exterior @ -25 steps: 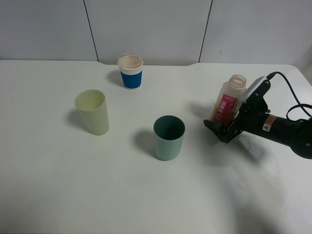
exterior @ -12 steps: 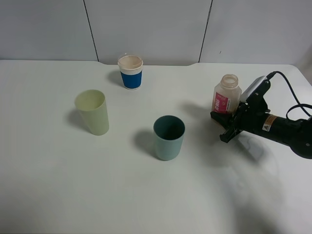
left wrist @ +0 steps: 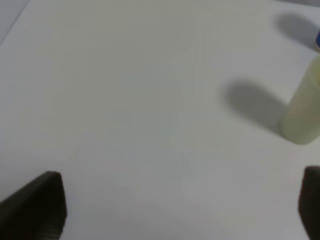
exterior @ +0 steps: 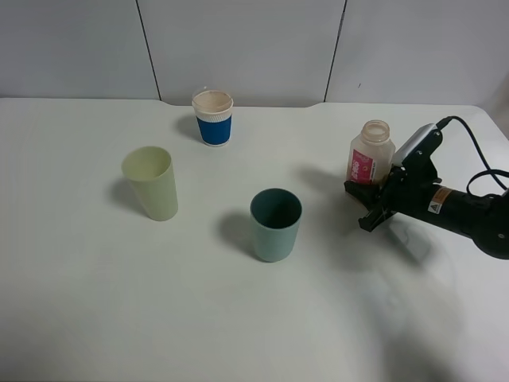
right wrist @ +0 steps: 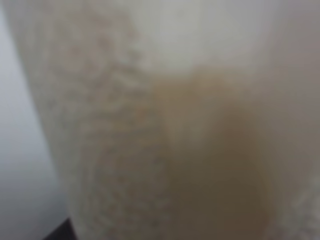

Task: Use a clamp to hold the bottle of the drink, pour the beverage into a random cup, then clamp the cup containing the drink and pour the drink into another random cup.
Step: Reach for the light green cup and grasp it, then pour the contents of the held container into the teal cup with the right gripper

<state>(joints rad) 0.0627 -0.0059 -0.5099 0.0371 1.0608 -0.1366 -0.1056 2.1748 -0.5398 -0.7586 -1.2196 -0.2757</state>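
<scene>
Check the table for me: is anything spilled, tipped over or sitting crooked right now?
Nothing stands out. The bottle stands upright and uncapped in the right gripper, and the teal cup, pale green cup and blue-sleeved paper cup are all upright and apart. No liquid shows on the table.

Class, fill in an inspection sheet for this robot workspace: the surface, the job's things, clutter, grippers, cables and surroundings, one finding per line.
Surface: white table, no spills seen.
Job's things: bottle upright, uncapped, beige beverage inside; teal cup and pale green cup upright, standing apart.
Clutter: blue-sleeved paper cup at the back of the table.
Grippers: right gripper shut on the bottle's lower part; left gripper open, holding nothing.
Cables: black cable arcs behind the right gripper.
Surroundings: pale panelled wall.
</scene>
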